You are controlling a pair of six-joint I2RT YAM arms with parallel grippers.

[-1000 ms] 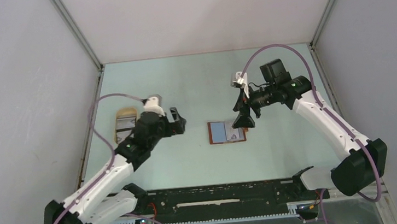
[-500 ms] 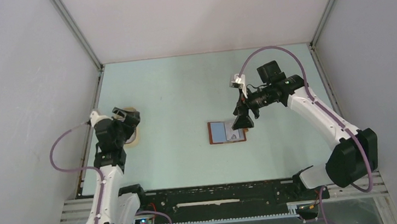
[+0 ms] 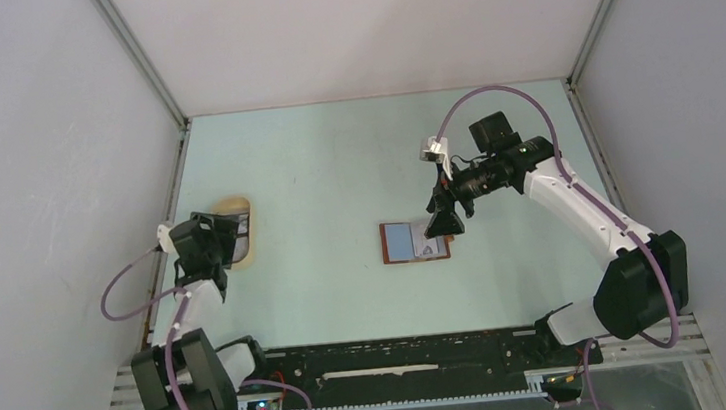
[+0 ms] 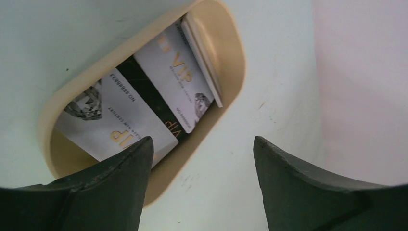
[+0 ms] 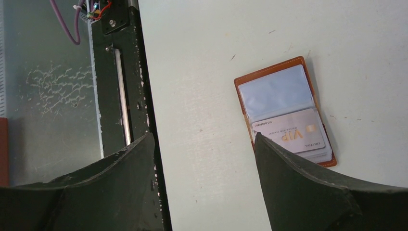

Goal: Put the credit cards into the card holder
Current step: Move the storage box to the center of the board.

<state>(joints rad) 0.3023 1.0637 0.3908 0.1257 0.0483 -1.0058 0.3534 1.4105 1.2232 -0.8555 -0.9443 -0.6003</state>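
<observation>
The credit cards [image 4: 173,82], white ones printed VIP over a black one, lie overlapped in a beige oval tray [image 4: 231,53] at the 9 o'clock edge of the bench [image 3: 334,157]. The card holder [image 5: 276,91] lies open and flat mid-bench, a pale card [image 5: 293,137] in one of its clear sleeves. The left end effector [image 4: 202,144] hangs over the tray, fingers apart and empty. Seen from above, the right end effector [image 5: 204,139] hovers over the holder's 3 o'clock edge, likewise spread, gripping nothing.
</observation>
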